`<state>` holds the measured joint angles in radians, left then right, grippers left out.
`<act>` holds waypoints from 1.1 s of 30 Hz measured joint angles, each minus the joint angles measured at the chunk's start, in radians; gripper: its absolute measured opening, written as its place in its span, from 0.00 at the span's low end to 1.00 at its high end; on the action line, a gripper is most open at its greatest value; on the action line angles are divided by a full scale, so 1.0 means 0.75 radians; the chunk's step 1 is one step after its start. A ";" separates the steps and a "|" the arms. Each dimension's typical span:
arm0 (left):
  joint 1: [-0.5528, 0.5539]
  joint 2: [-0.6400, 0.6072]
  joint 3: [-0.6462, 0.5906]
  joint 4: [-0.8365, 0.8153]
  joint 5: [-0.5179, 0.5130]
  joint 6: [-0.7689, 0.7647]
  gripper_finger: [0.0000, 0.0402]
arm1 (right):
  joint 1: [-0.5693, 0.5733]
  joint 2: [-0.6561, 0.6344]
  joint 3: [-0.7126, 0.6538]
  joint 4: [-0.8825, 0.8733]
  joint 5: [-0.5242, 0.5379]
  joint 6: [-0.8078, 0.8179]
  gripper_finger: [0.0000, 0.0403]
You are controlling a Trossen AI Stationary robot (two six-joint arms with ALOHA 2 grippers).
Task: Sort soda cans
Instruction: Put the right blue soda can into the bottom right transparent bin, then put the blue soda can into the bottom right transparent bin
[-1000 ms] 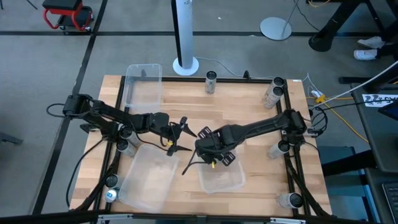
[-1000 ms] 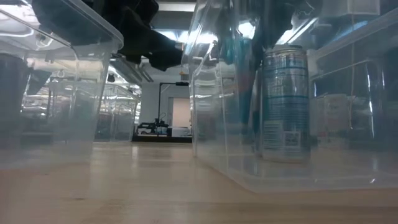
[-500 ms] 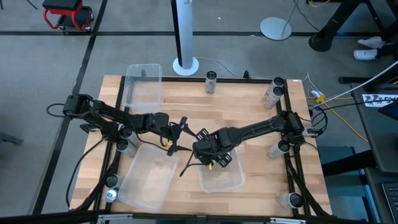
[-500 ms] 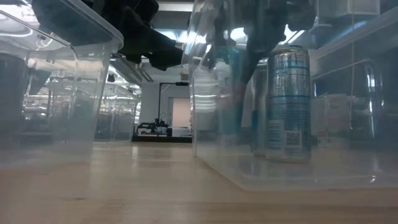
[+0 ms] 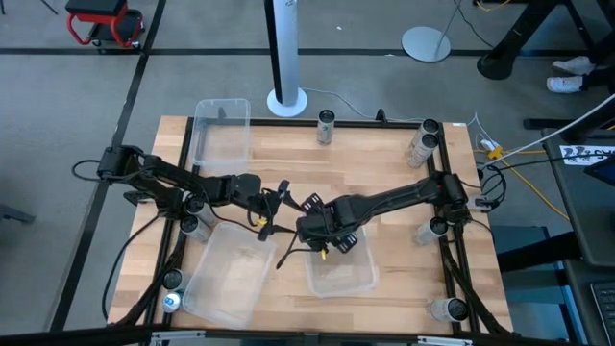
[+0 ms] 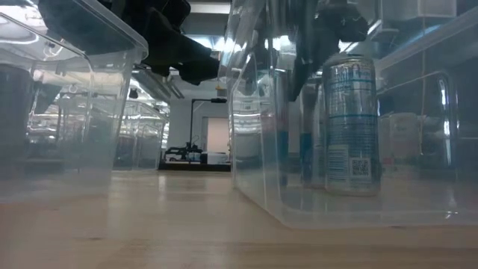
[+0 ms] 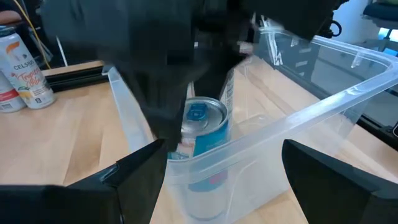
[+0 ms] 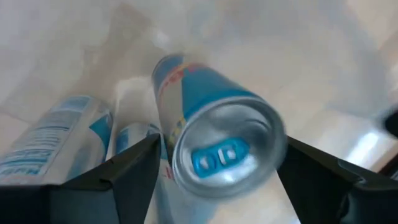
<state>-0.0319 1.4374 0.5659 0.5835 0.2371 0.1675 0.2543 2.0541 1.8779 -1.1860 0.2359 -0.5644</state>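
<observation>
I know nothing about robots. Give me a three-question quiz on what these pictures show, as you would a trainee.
1. True or false: the silver-and-blue can under the right gripper stands inside a clear bin.
2. How many clear bins are on the table? A) one B) three C) five
3. Fill in: the left gripper hovers with its fingers ____.

Key
1. True: the low view shows the can upright in the bin, and the right gripper's fingers are spread clear of it.
2. B
3. open

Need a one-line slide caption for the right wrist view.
Right gripper open above an upright silver soda can with a blue tab, inside a clear bin.
</observation>
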 joint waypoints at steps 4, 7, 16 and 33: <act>0.000 0.000 0.000 0.001 0.000 -0.001 0.76 | 0.002 -0.002 0.096 -0.088 -0.003 -0.009 0.75; 0.000 0.000 0.000 -0.001 0.000 -0.004 0.76 | 0.002 -0.003 0.167 -0.153 -0.003 -0.011 0.76; -0.001 -0.095 0.013 -0.156 -0.149 0.002 0.76 | 0.091 -0.008 0.262 -0.355 0.100 -0.022 0.76; 0.001 -0.521 0.500 -1.419 -0.600 -0.079 0.76 | 0.328 -0.200 0.128 -0.511 0.645 0.139 0.76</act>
<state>-0.0311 1.0467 0.9407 -0.4805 -0.2133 0.1085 0.5002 1.9041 1.9740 -1.5689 0.7197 -0.4602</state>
